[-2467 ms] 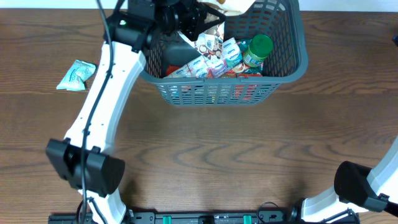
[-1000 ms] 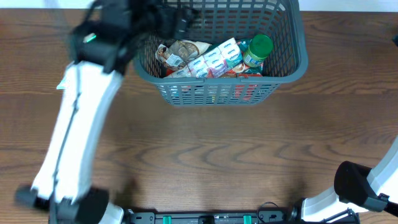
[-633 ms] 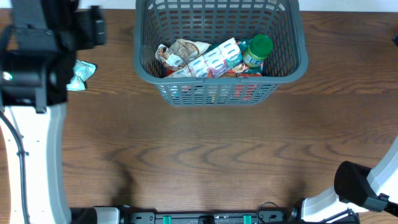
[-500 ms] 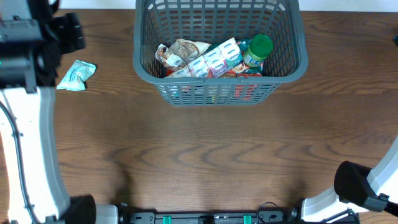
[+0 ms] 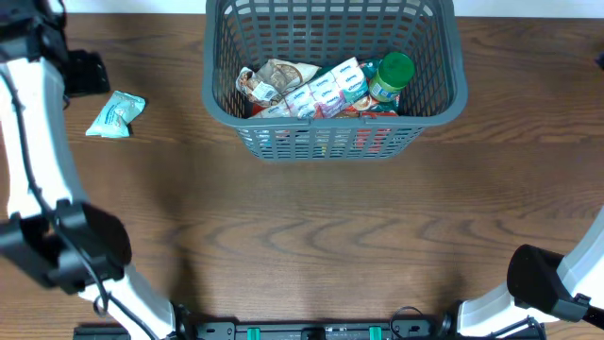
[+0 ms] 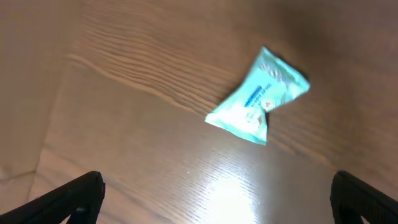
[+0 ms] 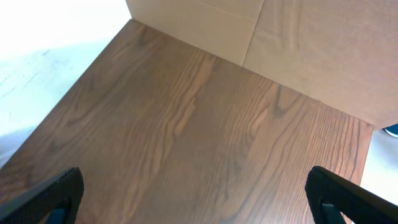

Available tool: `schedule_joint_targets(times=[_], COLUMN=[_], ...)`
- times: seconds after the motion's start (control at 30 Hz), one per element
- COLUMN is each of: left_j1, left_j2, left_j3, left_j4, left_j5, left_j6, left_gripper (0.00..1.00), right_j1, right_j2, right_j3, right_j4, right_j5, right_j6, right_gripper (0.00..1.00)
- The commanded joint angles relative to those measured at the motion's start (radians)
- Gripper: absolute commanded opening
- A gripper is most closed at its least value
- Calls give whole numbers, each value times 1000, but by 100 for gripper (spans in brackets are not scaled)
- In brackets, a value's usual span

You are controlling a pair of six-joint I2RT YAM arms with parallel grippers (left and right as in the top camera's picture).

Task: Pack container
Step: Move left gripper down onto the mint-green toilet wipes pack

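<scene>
1. Table of brown wood grain carries everything and fills most of the overhead view.
2. The container, a dark grey lattice basket, stands upright at the top centre of the overhead frame. Its far rim is cut off by the top edge.
3. The left arm, white with dark joints, runs up the left edge of the overhead frame. Its dark wrist end sits in the upper left corner.
4. The right arm shows only as a dark joint and a white link in the lower right corner.
5. A heap lies along the container's near wall: a crumpled brownish wrapper on the left, white-and-teal snack packets in the middle, and a green-lidded bottle on the right.
6. A teal packet lies flat on the table at the left of the overhead frame, well apart from the container. In the left wrist view it sits askew, upper right of centre.
7. The left claw has its fingers wide apart. Its dark tips show at the lower corners of the left wrist view, with only table between them and the teal packet untouched.
8. The right claw is likewise spread, with its tips at the lower corners of the right wrist view and only table between them.
</scene>
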Motion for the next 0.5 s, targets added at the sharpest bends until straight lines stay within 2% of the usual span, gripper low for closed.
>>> schedule_joint_targets(times=[0.0,0.27,0.47], left_j1=[-6,-7,2], left_j2=[89,232,249], left_j3=[-11,-11,-11], left_j4=[-3,29,72], left_j5=[37,97,113], left_j6=[125,256,374], left_gripper=[99,99,99], right_j1=[-5,-5,-5], right_j2=[2,2,2], right_j3=[-5,-5,-5], right_j4=[-1,-1,-1], right_j5=[6,6,6], right_j6=[17,17,17], right_gripper=[99,99,99])
